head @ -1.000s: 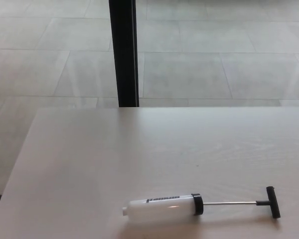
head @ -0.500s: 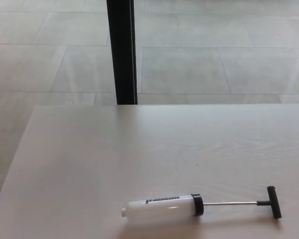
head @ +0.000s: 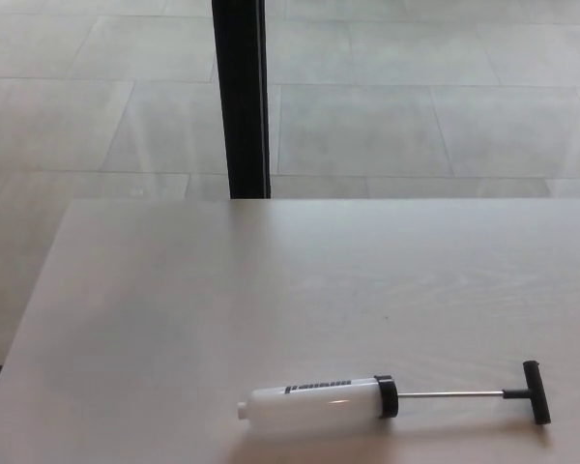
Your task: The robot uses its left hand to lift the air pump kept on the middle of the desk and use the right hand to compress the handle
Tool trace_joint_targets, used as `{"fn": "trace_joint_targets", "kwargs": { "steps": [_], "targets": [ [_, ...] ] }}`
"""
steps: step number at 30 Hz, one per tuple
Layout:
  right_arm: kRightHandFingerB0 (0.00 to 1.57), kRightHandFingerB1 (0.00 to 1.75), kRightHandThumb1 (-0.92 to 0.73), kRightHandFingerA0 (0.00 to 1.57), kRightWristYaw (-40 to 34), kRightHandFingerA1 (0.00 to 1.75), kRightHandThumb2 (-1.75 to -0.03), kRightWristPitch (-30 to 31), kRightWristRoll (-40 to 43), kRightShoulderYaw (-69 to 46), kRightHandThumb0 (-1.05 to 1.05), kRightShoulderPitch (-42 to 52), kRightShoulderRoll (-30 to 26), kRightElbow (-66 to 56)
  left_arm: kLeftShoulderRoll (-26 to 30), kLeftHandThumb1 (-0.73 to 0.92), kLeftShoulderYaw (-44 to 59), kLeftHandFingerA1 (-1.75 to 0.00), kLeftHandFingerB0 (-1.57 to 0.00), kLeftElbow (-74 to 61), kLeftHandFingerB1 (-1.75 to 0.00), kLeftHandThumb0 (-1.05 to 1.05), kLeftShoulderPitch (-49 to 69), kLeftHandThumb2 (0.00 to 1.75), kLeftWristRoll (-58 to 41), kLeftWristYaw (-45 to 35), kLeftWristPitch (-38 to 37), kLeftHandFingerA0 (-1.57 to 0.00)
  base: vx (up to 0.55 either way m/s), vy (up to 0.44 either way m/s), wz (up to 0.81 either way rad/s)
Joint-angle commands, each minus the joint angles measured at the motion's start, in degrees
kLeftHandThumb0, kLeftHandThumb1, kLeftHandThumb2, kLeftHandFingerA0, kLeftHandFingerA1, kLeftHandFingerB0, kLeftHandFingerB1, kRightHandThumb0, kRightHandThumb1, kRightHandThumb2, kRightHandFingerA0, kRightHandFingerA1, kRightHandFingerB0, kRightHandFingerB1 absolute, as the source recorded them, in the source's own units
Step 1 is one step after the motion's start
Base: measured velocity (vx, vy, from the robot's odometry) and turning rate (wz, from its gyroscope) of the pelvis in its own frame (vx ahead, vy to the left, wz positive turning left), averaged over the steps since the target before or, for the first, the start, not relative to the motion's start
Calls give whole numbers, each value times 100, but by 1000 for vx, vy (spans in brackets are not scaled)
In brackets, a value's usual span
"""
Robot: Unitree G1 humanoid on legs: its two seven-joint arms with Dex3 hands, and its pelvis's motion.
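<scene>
Hands: neither left nor right in my view; state cannot be told. Air pump [head: 319,397] lies flat on counter [head: 174,309], near front edge, well forward of black post [head: 240,97]. Rod extended; T-handle [head: 536,391] at pump's right end. I judge pump light, rigid, smooth plastic, likely slippery. Left hand: take white barrel mid-length. Right hand: push T-handle.

Count, head view:
- One worktop [head: 174,319], pale wood grain.
- One air pump [head: 314,398] lying on it: one white barrel, one black collar [head: 386,396], one metal rod [head: 449,394], one black T-handle [head: 536,392].
- One dark vertical post [head: 240,97] behind the worktop.
- Floor tiles [head: 367,126]: many, not counted exactly.
</scene>
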Motion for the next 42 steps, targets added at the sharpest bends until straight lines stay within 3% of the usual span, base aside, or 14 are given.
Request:
{"fn": "trace_joint_targets", "kwargs": {
  "steps": [1, 5, 6, 8, 9, 20, 22, 25, 26, 29, 30, 31, 41, 42],
  "targets": [
    [23, 31, -90, 27, -204, 45, -68, -80, -876, 1313, -81, 202, 548, -1107, -378, 70, -2818, -53, -33, -1826, -41, -71, -145, 61, 3640, 688, 404, -24, 0, 0, 0],
    [23, 31, -91, 27, -230, 45, -69, -91, -956, 1417, -80, 264, 569, -1098, -248, 69, -3282, -50, -32, -1934, -39, -73, -254, 61, 4227, 519, 492, -24, 0, 0, 0],
    [16, 45, -71, 22, -225, 54, -107, -50, -916, 1418, -78, 281, 565, -1104, -230, 67, -3402, -51, -33, -2024, -40, -73, -277, 60, 4343, 434, 570, -24, 0, 0, 0],
    [15, 45, -71, 22, -240, 54, -107, 3, -853, 1406, -79, 267, 578, -1082, -199, 67, -3573, -55, -34, -1981, -43, -75, -340, 60, 4593, 576, 410, -28, 0, 0, 0],
    [23, 31, -90, 27, -251, 45, -68, 14, -835, 1405, -80, 261, 582, -1067, -182, 66, -3656, -55, -34, -1991, -43, -75, -371, 60, 4628, 527, 418, -27, 0, 0, 0],
    [25, 33, -92, 27, -294, 44, -68, 250, -814, 1675, -79, -117, 641, -772, -541, 47, -4378, -66, -30, -1816, -52, -77, -830, 91, 4620, 388, 503, -37, 0, 0, 0],
    [27, 34, -92, 28, -342, 45, -68, 189, -871, 1748, -79, -118, 678, -762, -612, 57, -4534, -62, -36, -1836, -45, -75, -833, 60, 4670, 334, 631, -34, 0, 0, 0],
    [29, 35, -92, 27, -358, 46, -68, 189, -889, 1797, -79, -87, 691, -737, -707, 48, -4699, -65, -30, -1823, -53, -76, -790, 91, 4717, 367, 703, -35, 0, 0, 0],
    [21, 48, -72, 23, -369, 55, -111, 196, -882, 1796, -73, -87, 688, -733, -726, 58, -4731, -60, -38, -1815, -45, -73, -799, 58, 4732, 374, 722, -33, 0, 0, 0],
    [22, 49, -72, 24, -400, 56, -112, 254, -888, 1795, -73, -105, 646, -725, -819, 47, -4931, -61, -26, -1896, -53, -77, -876, 91, 4867, 162, 1020, -23, 0, 0, 0],
    [22, 49, -72, 24, -421, 56, -112, 246, -910, 1799, -73, -120, 638, -686, -872, 47, -5041, -61, -26, -1985, -53, -77, -924, 91, 4959, -41, 1250, -23, 0, 0, 0],
    [31, 36, -92, 29, -424, 48, -69, 207, -904, 1792, -77, -135, 644, -638, -939, 58, -5132, -58, -29, -2103, -44, -75, -941, 58, 5047, -232, 1499, -22, 0, 0, 0],
    [36, 37, -92, 31, -528, 48, -68, 291, -836, 1783, -75, -217, 674, -564, -1201, 67, -6123, -56, -28, -1814, -41, -87, -1196, 60, 6347, -564, 2276, -17, 0, 0, 0],
    [37, 36, -92, 32, -584, 47, -68, 346, -806, 1763, -74, -211, 709, -592, -1124, 53, -6304, -50, -18, -1750, -47, -89, -1211, 95, 6835, -680, 2442, -3, 0, 0, 0]
  ]
}}
